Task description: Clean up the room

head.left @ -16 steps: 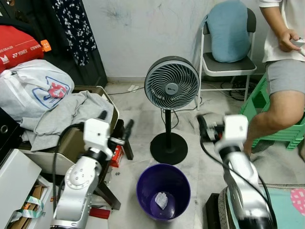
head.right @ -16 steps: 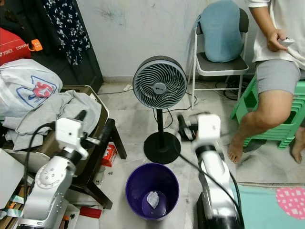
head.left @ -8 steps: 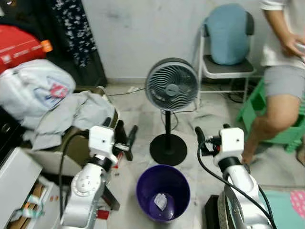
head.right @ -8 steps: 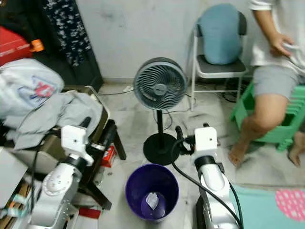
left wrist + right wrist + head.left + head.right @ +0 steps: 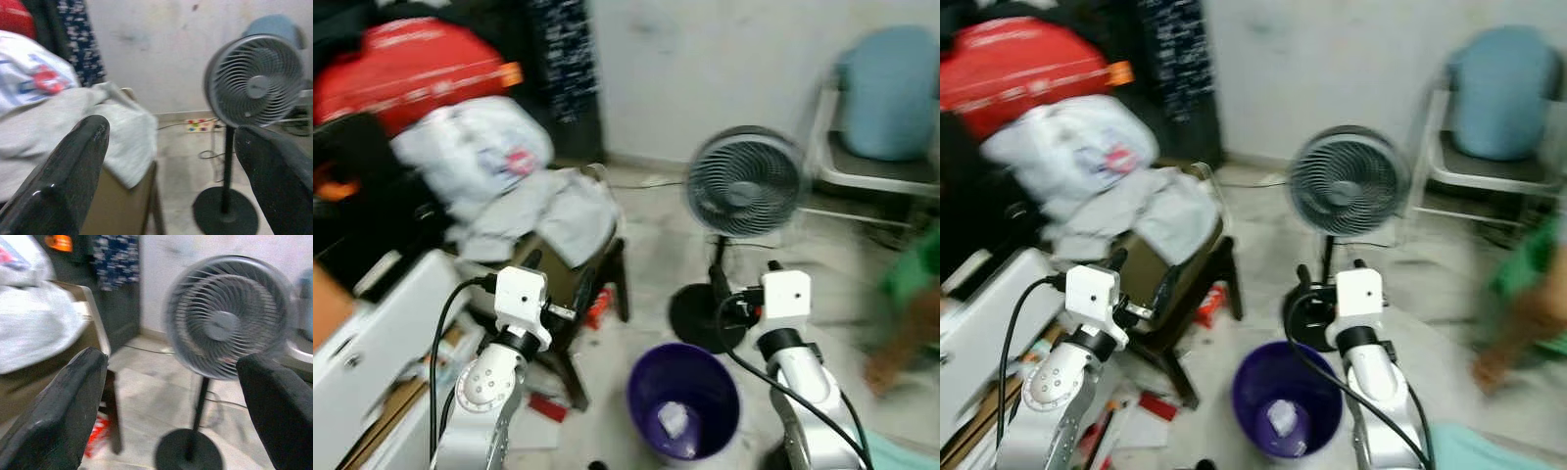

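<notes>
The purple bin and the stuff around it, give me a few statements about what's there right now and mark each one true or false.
1. The purple bin on the floor holds a small pale scrap. True.
2. The standing fan lies tipped over on the floor. False: it stands upright on its round black base, behind the bin.
3. The left end effector is shut on a grey cloth. False: its fingers are spread wide with nothing between them.
4. The right end effector is open and empty. True.
5. Grey clothing is heaped on a brown seat to the robot's left. True.
</notes>
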`<state>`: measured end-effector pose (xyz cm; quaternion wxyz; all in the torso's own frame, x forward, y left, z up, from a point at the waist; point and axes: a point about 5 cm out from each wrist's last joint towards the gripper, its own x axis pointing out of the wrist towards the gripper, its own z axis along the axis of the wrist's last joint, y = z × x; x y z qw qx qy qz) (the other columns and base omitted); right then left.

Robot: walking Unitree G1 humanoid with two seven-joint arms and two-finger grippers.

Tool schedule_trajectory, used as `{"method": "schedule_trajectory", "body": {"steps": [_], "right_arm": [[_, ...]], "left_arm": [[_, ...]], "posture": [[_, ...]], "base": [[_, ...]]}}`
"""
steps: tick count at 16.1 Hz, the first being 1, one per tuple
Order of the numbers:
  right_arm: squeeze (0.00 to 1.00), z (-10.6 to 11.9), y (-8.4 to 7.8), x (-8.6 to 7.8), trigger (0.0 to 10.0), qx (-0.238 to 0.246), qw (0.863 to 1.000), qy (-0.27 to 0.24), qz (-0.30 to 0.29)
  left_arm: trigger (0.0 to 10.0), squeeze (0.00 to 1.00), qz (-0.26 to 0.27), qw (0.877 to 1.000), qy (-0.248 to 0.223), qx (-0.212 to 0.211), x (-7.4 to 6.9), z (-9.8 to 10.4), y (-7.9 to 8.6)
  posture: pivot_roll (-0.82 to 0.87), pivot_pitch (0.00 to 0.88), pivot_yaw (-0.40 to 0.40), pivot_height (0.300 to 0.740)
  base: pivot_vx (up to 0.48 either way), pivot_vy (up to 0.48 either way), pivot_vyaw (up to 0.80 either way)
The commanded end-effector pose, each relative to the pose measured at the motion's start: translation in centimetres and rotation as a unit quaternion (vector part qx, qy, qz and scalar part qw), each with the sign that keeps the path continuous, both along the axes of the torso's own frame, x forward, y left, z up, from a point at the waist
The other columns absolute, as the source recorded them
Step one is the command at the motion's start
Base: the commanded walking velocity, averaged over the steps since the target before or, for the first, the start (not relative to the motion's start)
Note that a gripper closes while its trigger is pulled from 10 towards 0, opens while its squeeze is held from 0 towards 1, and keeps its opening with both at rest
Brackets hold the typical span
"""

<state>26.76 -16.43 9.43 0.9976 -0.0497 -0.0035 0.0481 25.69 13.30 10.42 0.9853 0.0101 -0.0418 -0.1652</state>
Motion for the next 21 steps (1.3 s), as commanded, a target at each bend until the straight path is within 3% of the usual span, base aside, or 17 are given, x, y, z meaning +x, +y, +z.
{"method": "schedule_trajectory", "body": {"steps": [1, 10, 21], "right_arm": [[0.0, 0.52, -0.17, 0.06, 10.0, -0.001, 1.0, -0.007, -0.005], [0.0, 0.57, -0.32, 0.37, 10.0, -0.005, 1.0, -0.005, -0.006], [0.0, 0.51, -0.41, 0.72, 10.0, -0.002, 1.0, -0.001, -0.005]], "left_arm": [[10.0, 0.0, -0.011, 1.0, -0.004, 0.003, -0.14, 0.27, -0.31], [10.0, 0.0, -0.023, 1.0, 0.003, 0.011, -0.22, -0.1, -1.1], [10.0, 0.0, -0.026, 1.0, 0.002, 0.011, 0.12, -0.13, -1.31]], "posture": [[-0.2, 0.0, 0.11, 0.74], [-0.21, 0.0, 0.11, 0.74], [-0.21, 0.0, 0.106, 0.74]], "base": [[0.0, 0.0, 0.59], [0.0, 0.0, 0.35], [0.0, 0.0, 0.8]]}}
